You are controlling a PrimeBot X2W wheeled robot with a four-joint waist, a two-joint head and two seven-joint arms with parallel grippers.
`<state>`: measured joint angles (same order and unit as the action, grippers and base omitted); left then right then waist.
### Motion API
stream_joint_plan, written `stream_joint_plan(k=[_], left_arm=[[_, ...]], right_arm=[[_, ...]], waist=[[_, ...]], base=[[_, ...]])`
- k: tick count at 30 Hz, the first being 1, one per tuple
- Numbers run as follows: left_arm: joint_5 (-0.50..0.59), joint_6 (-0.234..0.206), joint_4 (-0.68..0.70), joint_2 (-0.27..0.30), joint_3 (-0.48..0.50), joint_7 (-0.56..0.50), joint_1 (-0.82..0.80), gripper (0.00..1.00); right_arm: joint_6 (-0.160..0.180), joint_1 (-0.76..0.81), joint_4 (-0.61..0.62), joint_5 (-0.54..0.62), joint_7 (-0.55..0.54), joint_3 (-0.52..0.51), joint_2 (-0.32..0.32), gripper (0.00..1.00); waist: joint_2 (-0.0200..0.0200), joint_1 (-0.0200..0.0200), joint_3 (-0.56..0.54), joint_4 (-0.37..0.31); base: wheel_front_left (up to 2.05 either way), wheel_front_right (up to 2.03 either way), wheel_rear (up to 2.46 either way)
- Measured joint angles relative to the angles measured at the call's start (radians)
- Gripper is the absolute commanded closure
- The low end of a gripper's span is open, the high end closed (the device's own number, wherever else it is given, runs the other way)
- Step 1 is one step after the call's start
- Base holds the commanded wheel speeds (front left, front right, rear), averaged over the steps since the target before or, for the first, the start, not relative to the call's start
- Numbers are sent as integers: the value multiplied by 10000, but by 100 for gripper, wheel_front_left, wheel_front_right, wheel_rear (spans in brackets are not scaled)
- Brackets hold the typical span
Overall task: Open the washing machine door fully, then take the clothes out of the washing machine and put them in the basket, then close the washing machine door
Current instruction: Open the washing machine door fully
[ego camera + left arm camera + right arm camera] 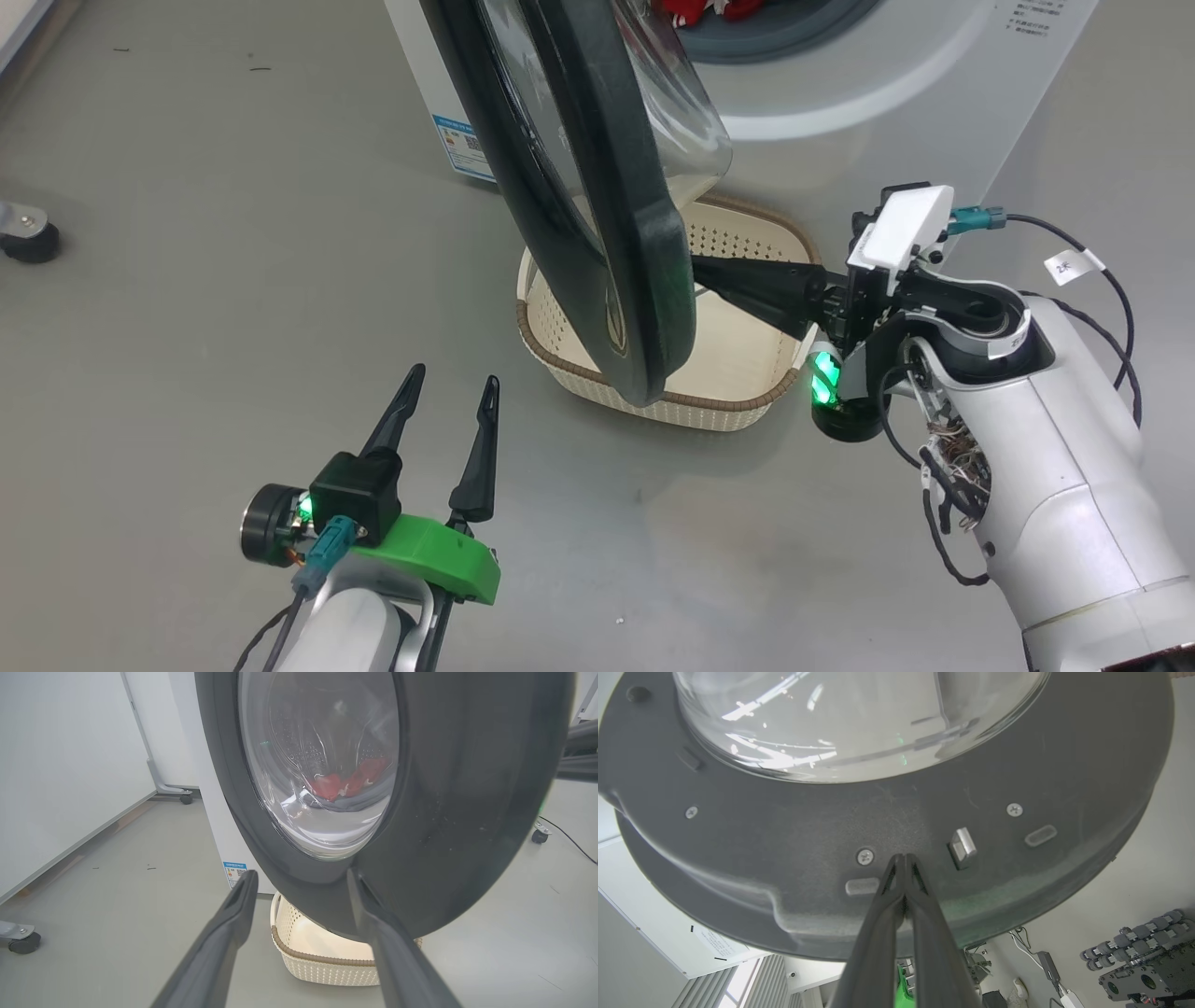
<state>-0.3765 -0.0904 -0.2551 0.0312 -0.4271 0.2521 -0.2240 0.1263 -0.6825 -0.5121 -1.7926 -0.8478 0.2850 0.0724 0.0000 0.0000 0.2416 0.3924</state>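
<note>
Grey floor in front of a white washer. The door stands part-open, its lower edge hanging over the basket, which sits on the floor just before the machine. The red clothes lie in the drum, seen through the door glass.

Your right hand is shut, fingers pressed together and holding nothing. Its tips rest against the door's matte inner face, just beside a screw and near the metal latch. Your left hand is fully open and empty, hovering over the floor on the door's outer side.

Points of risk, as judgements:
- A push with closed tips has no hold on the door. The tips could skid along the matte face, catch on the latch, or slip off the rim, and the door could swing back.
- The left hand appears to stand in the door's outward path, so a wider swing could strike its fingers.
- Clearance between door edge and basket rim cannot be told. Contact there would shove the basket aside.
- A door left short of fully open would crowd your reach into the drum.
</note>
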Motion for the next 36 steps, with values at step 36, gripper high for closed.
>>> stream_joint_plan(k=[36], left_arm=[[341, 71, -167, 17, 842, 0, 314, 0]], right_arm=[[-1152, 882, 1026, 1599, 3003, 2270, 1091, 100]], waist=[[0, 0, -851, -529]], base=[[0, 0, 0]])
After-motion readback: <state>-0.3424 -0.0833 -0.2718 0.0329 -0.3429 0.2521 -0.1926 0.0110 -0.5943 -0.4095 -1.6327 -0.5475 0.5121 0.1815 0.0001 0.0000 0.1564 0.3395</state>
